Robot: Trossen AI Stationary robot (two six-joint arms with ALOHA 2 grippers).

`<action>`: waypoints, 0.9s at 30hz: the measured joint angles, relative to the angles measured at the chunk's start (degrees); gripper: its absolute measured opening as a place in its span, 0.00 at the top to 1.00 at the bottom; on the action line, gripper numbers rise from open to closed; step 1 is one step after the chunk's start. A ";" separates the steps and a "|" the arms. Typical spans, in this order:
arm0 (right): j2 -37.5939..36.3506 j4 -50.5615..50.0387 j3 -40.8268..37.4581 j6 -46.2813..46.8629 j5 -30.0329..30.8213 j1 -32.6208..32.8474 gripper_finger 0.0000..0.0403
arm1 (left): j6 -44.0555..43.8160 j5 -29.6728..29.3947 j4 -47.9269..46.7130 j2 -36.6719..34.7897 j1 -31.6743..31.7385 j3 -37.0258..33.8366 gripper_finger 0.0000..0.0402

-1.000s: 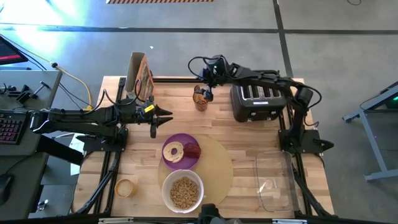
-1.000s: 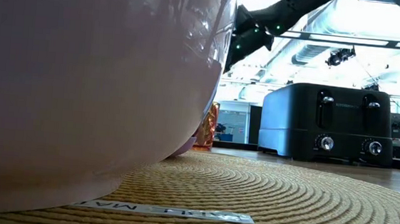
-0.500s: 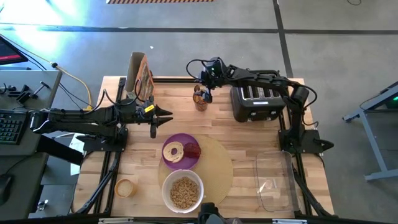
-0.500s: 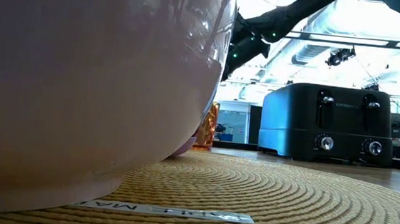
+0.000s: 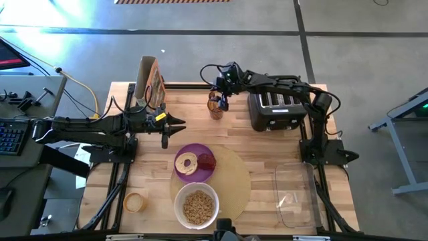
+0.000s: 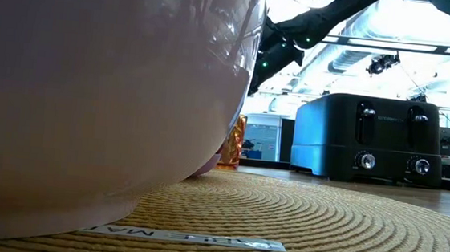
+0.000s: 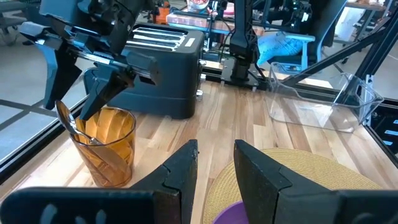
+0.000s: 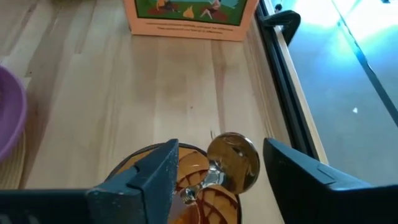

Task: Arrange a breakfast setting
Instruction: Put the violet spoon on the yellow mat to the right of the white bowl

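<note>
My right gripper [image 8: 214, 177] stands open astride the small spoon [image 8: 231, 160], whose bowl rises between my jaws from the amber cup [image 7: 107, 144]. My left gripper [image 7: 214, 165], narrowly parted, holds nothing.

worktop [image 5: 267, 154]: pale planked wood, matt | mat [image 6: 321, 230]: coiled woven straw, rough | bowl [image 6: 91, 83]: white, glossy, smooth | toaster [image 7: 165, 56]: black, satin, metal slot trim | cup [image 7: 109, 146]: clear amber plastic | spoon [image 8: 231, 158]: shiny metal | bin [image 7: 323, 93]: clear plastic
</note>
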 joint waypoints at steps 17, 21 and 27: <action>0.22 0.01 -0.02 1.58 3.43 0.37 0.72 | -0.02 0.00 -1.60 0.02 0.00 0.00 0.76; 0.22 0.01 -0.02 1.90 3.46 0.41 0.79 | -0.02 0.00 -1.62 0.02 0.00 0.00 0.76; 0.22 0.01 -0.02 3.06 4.19 0.41 0.87 | -0.02 0.00 -1.62 0.02 0.00 0.00 0.76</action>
